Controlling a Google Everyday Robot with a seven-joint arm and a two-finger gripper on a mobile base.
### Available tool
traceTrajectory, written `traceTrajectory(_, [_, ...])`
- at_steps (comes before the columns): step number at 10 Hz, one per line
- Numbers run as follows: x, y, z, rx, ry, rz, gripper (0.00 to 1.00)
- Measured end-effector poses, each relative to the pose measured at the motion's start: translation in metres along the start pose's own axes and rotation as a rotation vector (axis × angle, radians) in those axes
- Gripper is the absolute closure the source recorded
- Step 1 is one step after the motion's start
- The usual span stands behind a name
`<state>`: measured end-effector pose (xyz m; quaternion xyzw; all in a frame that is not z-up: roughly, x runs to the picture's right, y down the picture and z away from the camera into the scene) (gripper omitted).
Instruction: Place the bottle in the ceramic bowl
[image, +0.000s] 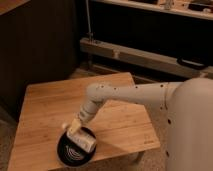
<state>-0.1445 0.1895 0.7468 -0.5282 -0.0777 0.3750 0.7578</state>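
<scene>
the right side of the frame, from the lower right corner upward, is filled by the robot's white body, and its white arm (135, 94) is stretched leftward across the middle of the frame, then bent down toward the lower left. a light wooden desk (45, 107) is seen beneath it, spanning the left and centre of the frame, with its bare planks running across. behind the desk, a dark wall and a long pale rail (135, 56) are seen in the upper half of the frame.

the ceramic bowl (64, 150) is set on the desk near its front edge, in the lower left of the frame; it is black and glossy, with pale rings visible inside. the hand (75, 126) is held just above the bowl's upper rim, at the end of the down-turned forearm. whether the hand is open or closed cannot be told. the bottle (84, 140), white with a dark-marked label, is seen lying tilted over the bowl's right inner part, just below the hand; whether it is touched by the hand cannot be told.
</scene>
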Motion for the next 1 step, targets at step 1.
traceTrajectory(1, [-0.0031,-0.0027,-0.0006,-0.046,0.004,0.006,0.4])
